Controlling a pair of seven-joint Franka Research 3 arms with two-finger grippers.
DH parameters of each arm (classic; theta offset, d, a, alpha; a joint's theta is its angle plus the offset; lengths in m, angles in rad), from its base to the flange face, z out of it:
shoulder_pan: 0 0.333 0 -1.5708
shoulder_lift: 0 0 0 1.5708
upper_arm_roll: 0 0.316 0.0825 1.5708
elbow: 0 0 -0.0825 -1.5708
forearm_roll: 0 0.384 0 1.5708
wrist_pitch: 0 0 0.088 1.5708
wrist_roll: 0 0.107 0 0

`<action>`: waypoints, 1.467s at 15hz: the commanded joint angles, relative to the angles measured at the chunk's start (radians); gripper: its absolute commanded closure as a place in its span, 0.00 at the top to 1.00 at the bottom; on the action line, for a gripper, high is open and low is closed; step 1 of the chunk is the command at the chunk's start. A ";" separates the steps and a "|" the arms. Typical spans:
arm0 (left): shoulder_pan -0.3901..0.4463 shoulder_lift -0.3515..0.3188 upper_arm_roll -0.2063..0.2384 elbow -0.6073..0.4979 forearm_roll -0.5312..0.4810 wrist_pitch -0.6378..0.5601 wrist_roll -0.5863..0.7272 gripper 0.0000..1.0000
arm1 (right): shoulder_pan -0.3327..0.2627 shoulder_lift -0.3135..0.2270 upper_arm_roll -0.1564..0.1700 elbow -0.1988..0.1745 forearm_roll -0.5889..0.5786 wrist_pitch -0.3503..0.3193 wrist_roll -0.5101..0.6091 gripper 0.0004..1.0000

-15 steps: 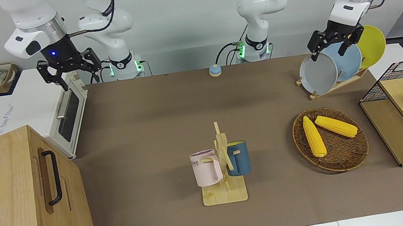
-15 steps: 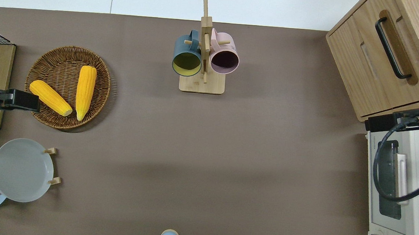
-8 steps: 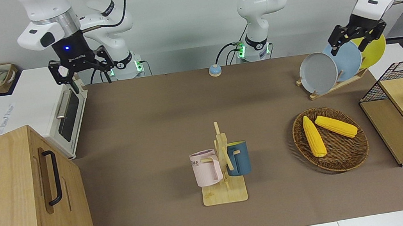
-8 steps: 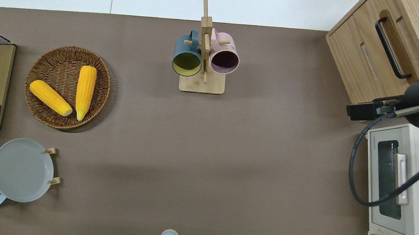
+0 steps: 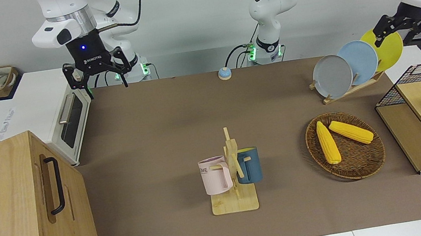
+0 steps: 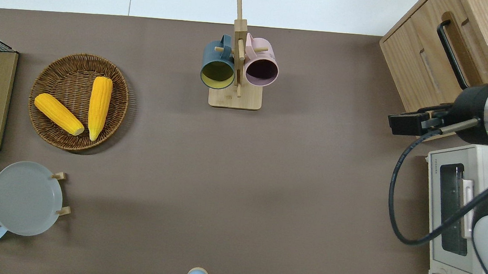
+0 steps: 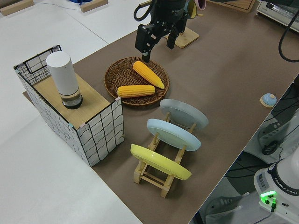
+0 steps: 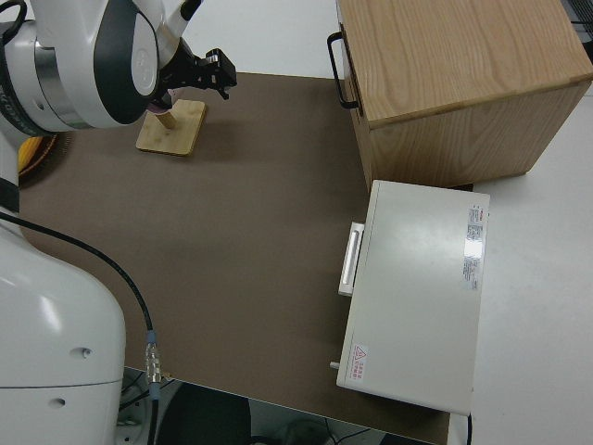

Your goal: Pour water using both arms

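Front view: right gripper [image 5: 100, 83] is up in the air toward the right arm's end of the table from the mug rack [image 5: 233, 160], fingers spread wide, nothing between them. Left gripper [image 5: 401, 25] is up high toward the left arm's end from the mug rack, fingers apart, empty. Mug rack holds 2 mugs, pink mug [image 5: 214, 175] on the right arm's side, blue mug [image 5: 249, 165] on the left arm's side. Wicker basket [image 5: 362, 168] with 2 corn cobs [image 5: 328, 142] sits beside the mug rack toward the left arm's end. 3 plates [image 5: 332, 76] stand in a wooden stand, nearer to the robots than the mug rack.

Overhead view: right gripper hangs over the brown mat by the corner of the wooden cabinet [image 6: 425, 68], nearer to the robots than the mug rack; finger gap cannot be told here. Toaster oven [image 6: 457, 212] is also nearer to the robots than the mug rack. Left gripper is out of this view.

Left side view: left gripper points down, 2 fingers parted, holding nothing. A white cylinder [image 7: 63, 74] stands on the wire crate [image 7: 100, 135].

Right side view: right gripper is empty, fingers apart, seen near the mug rack base
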 commanded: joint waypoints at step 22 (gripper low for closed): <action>0.296 0.257 0.002 0.073 -0.479 0.580 0.481 1.00 | 0.102 0.252 0.094 -0.102 -0.170 0.640 -0.233 0.97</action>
